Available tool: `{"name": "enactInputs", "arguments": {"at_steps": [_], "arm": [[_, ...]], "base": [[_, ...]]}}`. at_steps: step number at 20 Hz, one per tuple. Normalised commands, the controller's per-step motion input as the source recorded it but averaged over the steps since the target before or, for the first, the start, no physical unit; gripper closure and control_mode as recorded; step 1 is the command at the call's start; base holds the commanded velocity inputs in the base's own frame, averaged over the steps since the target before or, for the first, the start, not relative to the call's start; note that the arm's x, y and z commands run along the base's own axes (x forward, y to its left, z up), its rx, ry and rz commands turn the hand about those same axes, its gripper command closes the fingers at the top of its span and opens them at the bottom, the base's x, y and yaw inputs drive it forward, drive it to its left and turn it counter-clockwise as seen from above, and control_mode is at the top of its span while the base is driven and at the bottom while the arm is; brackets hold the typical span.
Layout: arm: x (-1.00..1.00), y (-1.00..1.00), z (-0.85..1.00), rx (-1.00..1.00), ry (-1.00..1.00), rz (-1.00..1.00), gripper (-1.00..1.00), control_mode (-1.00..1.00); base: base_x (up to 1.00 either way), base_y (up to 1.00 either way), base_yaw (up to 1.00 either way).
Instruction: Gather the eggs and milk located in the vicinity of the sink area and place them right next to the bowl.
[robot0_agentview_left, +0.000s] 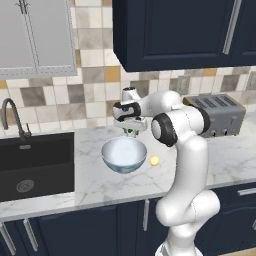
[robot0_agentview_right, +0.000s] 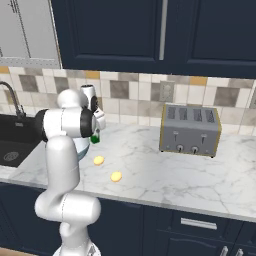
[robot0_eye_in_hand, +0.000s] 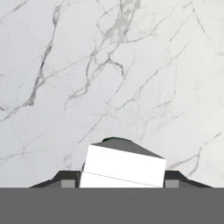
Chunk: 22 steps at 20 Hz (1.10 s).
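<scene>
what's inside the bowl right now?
Nothing visible inside the bowl: in the left base view its blue-white interior looks bare. The gripper, shut on the milk, hangs over the far rim, and the near wall covers the lowest inside part.

A marble counter (robot0_agentview_left: 230, 155) is seen running across the left base view, with a black sink (robot0_agentview_left: 35, 162) set into its left end and a dark curved faucet (robot0_agentview_left: 14, 117) standing at the sink's back edge. A pale blue-white bowl (robot0_agentview_left: 124, 154) is placed near the middle of the counter, and one yellow egg (robot0_agentview_left: 154, 160) lies just beside it on the right. The gripper (robot0_agentview_left: 130, 131) is held just behind the bowl's far rim, and a green-topped milk container (robot0_agentview_left: 130, 132) is seen between its fingers. A grey toaster (robot0_agentview_left: 217, 115) stands at the counter's back right.
</scene>
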Motion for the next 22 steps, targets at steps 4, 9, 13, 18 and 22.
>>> {"name": "enactInputs", "arguments": {"at_steps": [4, 9, 13, 18, 22], "arm": [[-0.35, 0.0, -0.12, 0.0, 0.0, 0.0, 1.0, -1.0], [-0.43, 0.0, -0.05, 0.0, -0.01, 0.0, 1.0, -1.0], [-0.27, 0.0, -0.03, 0.0, -0.01, 0.0, 1.0, -1.0], [0.0, 0.0, 0.0, 0.0, 0.0, 0.0, 1.0, -1.0], [0.0, 0.0, 0.0, 0.0, 0.0, 0.0, -1.0, -1.0]], "base": [[0.0, 0.0, 0.0], [0.0, 0.0, 0.0], [0.0, 0.0, 0.0], [0.0, 0.0, 0.0], [0.0, 0.0, 0.0]]}}
